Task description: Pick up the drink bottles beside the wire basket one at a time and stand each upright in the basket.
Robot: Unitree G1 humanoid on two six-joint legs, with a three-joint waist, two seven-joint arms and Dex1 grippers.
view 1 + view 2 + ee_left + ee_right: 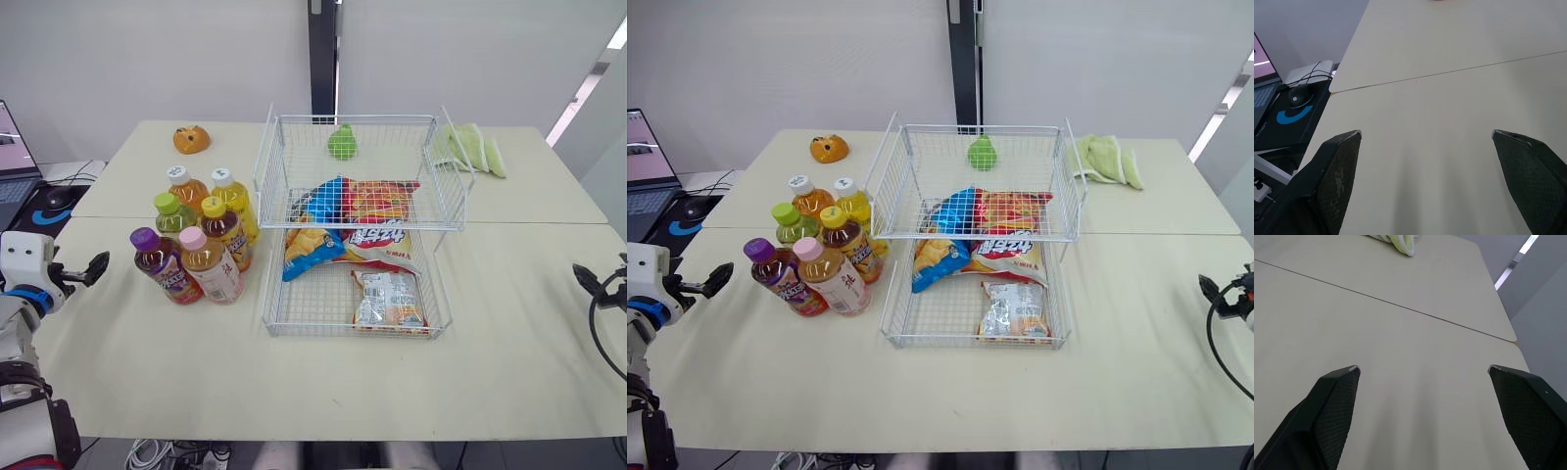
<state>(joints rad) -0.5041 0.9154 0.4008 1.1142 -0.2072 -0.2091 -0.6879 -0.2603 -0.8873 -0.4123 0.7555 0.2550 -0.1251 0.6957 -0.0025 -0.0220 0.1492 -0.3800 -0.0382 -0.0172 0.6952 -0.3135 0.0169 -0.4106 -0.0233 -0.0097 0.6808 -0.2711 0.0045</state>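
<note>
Several drink bottles stand upright in a cluster on the table, just left of the wire basket (272,318). In front are a purple-capped bottle (165,266) and a pink-capped one (209,265); green-capped (172,216), yellow-capped (225,232) and two white-capped bottles (185,189) stand behind. My left gripper (94,266) hovers over the table's left edge, left of the bottles, open and empty; its fingers (1337,166) stand wide apart above bare tabletop. At the right edge my right gripper (586,278) is likewise open and empty, far from the basket.
The basket's lower tray holds snack bags (389,299); its upper shelf (446,211) holds a green toy (342,143). An orange toy (191,139) lies at the back left, a green cloth (469,147) at the back right. A laptop (10,147) and mouse (55,199) sit left of the table.
</note>
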